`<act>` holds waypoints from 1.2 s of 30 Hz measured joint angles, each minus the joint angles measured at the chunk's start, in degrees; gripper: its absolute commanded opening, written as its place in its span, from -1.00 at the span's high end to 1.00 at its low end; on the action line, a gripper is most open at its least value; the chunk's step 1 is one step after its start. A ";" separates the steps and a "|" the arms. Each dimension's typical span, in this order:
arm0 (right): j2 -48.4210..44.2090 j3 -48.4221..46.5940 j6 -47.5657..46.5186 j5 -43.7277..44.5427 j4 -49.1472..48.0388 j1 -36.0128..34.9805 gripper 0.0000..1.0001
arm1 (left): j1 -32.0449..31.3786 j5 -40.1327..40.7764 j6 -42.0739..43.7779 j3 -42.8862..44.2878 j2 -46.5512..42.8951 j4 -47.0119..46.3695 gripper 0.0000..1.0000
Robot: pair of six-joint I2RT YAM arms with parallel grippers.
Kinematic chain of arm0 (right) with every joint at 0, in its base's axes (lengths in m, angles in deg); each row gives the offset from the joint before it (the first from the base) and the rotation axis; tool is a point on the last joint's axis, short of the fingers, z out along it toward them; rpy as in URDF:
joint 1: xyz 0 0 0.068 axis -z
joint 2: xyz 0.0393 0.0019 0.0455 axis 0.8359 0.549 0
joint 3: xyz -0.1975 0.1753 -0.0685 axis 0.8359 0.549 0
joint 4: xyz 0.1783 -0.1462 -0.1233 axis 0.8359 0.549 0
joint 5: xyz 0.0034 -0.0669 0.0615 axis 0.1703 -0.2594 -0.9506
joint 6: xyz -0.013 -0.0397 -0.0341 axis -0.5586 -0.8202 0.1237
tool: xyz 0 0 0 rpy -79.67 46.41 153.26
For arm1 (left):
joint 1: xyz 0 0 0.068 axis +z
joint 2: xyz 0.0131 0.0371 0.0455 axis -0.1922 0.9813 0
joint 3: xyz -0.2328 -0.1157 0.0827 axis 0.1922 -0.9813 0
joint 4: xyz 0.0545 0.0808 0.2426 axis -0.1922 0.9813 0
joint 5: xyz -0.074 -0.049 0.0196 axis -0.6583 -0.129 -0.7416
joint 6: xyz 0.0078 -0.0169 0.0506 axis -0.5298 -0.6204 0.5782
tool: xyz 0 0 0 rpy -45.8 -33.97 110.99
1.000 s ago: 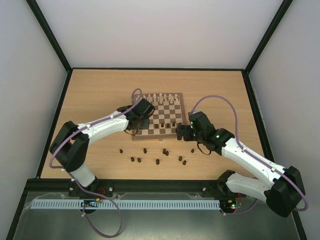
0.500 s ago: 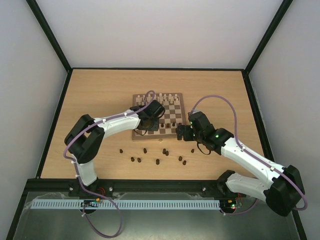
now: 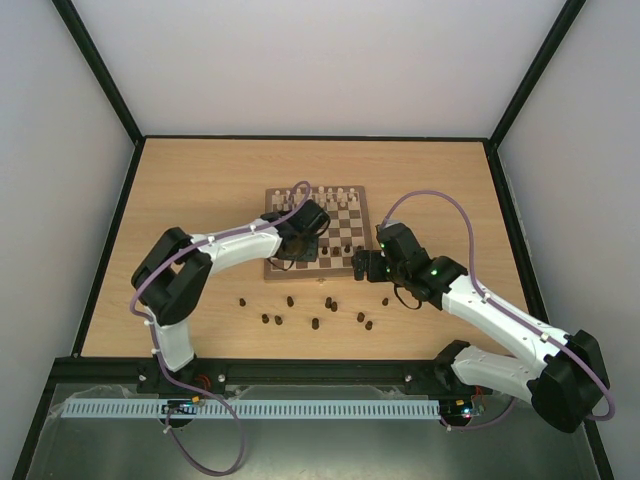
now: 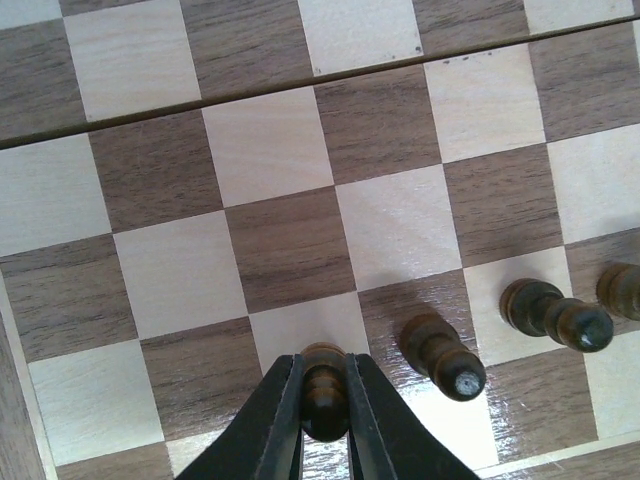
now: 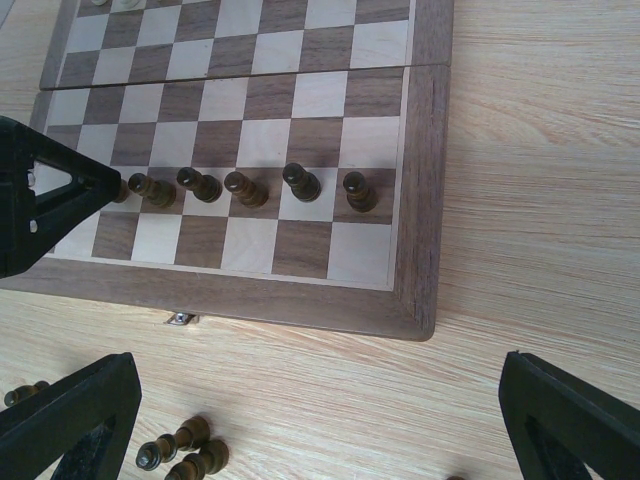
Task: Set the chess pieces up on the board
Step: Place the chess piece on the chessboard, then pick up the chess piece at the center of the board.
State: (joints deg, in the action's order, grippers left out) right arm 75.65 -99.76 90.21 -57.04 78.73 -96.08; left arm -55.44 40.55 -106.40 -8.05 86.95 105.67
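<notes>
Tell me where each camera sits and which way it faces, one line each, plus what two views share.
Top external: above and behind the robot, looking down at the table and board; left arm and right arm show.
Left wrist: on the left arm, looking steeply down at board squares; left fingers shut on a dark pawn.
Right wrist: on the right arm, looking obliquely across the board's near right corner; right fingers open at the bottom corners.
Shared: both wrist views show the row of dark pawns.
</notes>
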 measured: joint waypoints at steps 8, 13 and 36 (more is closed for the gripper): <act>0.00 0.00 0.00 -0.02 0.00 0.00 -0.97 | 0.00 0.02 0.04 0.00 0.42 0.00 0.62; 0.00 0.00 0.00 -0.02 0.00 0.00 -0.98 | 0.00 0.04 0.09 0.20 0.44 0.02 0.46; 1.22 0.00 0.00 -0.04 0.00 0.00 -0.97 | -0.87 4.39 0.02 -4.50 -25.20 1.66 -0.42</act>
State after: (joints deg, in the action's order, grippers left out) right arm 76.87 -99.76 90.21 -57.08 78.73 -96.08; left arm -56.32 44.94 -106.38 -12.56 61.75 107.33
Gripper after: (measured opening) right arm 0.987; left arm 0.629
